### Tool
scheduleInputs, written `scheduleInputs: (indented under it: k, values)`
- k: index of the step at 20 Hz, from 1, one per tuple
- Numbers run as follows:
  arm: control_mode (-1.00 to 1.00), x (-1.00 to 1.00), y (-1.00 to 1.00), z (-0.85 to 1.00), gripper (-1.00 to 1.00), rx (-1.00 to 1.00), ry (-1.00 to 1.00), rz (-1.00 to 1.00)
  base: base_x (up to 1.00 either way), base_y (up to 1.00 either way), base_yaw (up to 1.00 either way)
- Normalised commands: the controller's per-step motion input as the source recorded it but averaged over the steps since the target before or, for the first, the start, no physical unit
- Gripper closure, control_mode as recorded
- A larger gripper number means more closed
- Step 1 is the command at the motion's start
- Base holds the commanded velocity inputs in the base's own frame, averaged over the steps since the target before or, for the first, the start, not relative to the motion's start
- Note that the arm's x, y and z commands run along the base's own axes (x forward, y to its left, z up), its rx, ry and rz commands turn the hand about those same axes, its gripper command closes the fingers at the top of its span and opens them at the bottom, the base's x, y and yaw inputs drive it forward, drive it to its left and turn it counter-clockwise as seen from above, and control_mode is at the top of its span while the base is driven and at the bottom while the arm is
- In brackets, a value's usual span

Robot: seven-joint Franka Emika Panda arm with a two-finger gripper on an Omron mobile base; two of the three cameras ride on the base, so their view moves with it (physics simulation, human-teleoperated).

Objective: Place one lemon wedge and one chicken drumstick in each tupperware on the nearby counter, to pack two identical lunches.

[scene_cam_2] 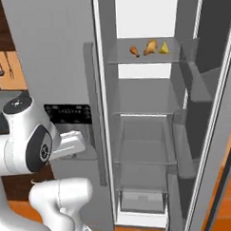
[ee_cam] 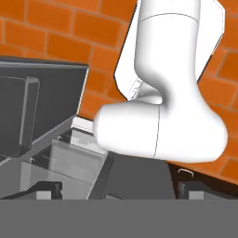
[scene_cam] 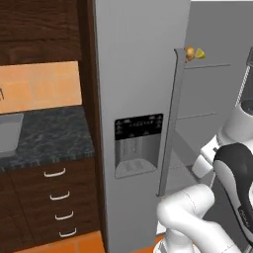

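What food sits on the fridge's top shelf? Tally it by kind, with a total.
chicken drumsticks: 2, and
lemon wedge: 1
Total: 3, all side by side on the top shelf of the open fridge.

A fridge shelf (scene_cam_2: 143, 60) carries two drumsticks (scene_cam_2: 151, 47) and a lemon wedge (scene_cam_2: 165, 48).

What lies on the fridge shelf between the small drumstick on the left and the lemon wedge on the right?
In the right base view, a second, larger chicken drumstick lies between the small drumstick and the lemon wedge, on the top fridge shelf.
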Motion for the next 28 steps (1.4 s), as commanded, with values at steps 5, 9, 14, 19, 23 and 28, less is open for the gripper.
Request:
scheduleInputs:
  k: [5,9,14,19,23,28]
  values:
    - [1.0,0.0,0.0,0.0,-1.0,0.0,0.0,0.0,0.6,-0.67,0.0]
    - [1.0,0.0,0.0,0.0,-1.0,0.0,0.0,0.0,0.39,-0.61,0.0]
    - [1.0,0.0,0.0,0.0,-1.0,0.0,0.0,0.0,0.24,-0.44,0.0]
    - [-1.0,0.32,0.0,0.01,-1.0,0.0,-0.08,0.0,0.05,0.0,0.0]
    - [-1.0,0.53,0.05,0.47,-1.0,0.02,-0.41,-0.05,0.0,0.0,0.0]
    - [-1.0,0.52,0.28,0.72,-1.0,0.05,-0.42,-0.06,0.0,0.0,0.0]
